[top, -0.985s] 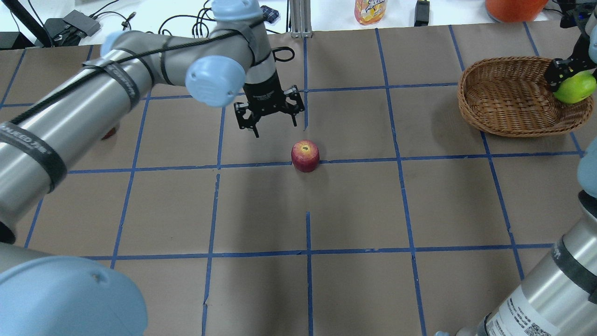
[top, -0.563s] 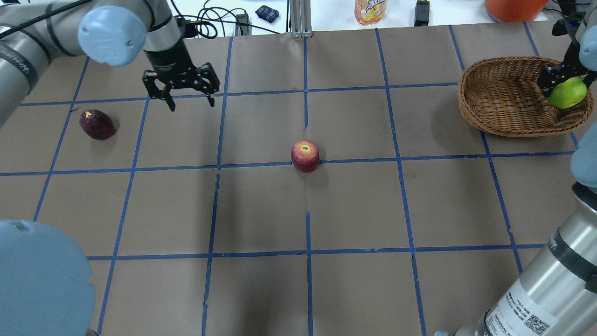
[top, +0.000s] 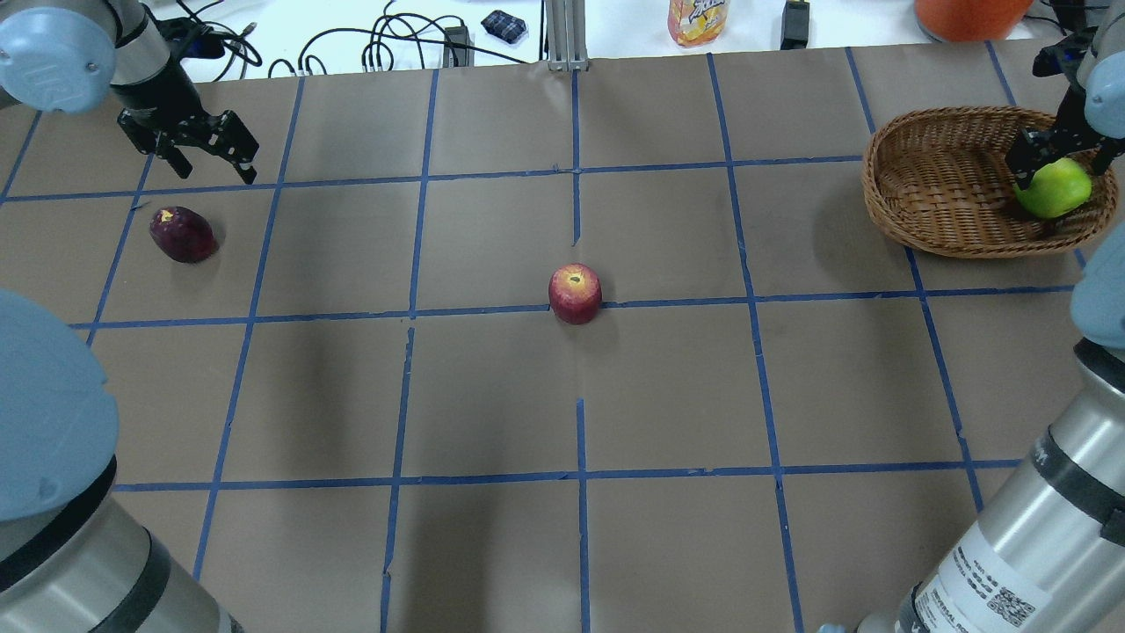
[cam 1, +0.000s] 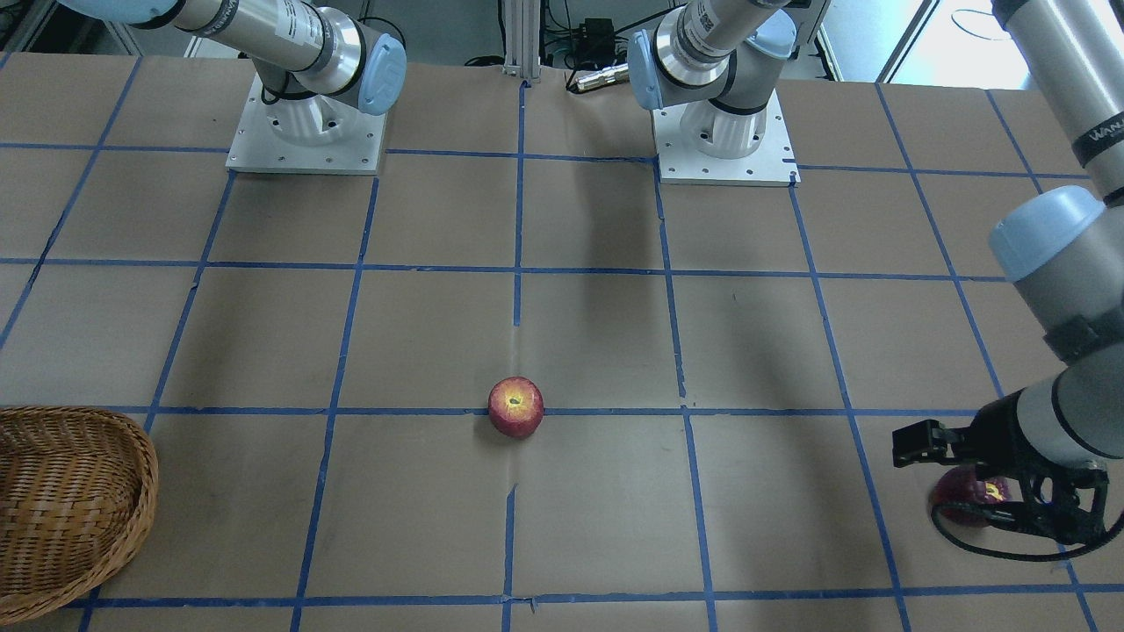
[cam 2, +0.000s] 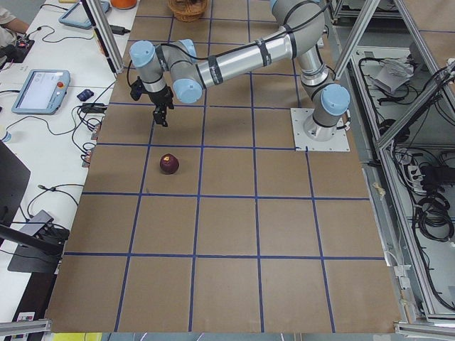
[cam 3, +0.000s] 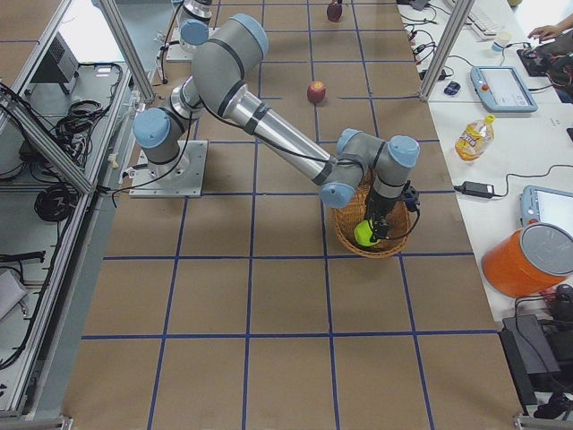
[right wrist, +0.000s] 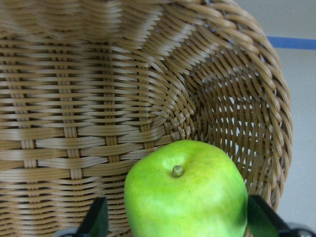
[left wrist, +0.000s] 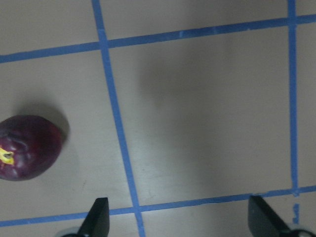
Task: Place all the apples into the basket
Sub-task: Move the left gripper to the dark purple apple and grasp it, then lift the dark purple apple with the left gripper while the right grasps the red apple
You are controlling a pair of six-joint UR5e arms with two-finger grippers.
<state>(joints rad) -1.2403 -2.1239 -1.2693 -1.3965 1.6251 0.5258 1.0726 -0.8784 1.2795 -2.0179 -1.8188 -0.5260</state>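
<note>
The green apple [top: 1055, 188] sits inside the wicker basket [top: 879, 180] at the far right. My right gripper [top: 1057, 170] is open around it; in the right wrist view the apple [right wrist: 185, 192] lies between the fingers with a gap on one side, over the basket wall [right wrist: 98, 98]. The red apple [top: 575, 294] stands alone mid-table. The maroon apple [top: 182, 234] lies at the far left. My left gripper [top: 218, 171] is open and empty, hovering just beyond it; in the left wrist view the gripper [left wrist: 180, 222] has the maroon apple [left wrist: 27, 148] off to its left.
A juice bottle [top: 697, 19], an orange container [top: 967, 13] and cables [top: 378, 48] lie beyond the table's far edge. The two arm bases [cam 1: 306, 132] stand at the robot's side. Blue tape lines grid the brown table.
My left arm swung from above the table's middle to the far left, near the maroon apple. My right gripper lowered the green apple into the basket.
</note>
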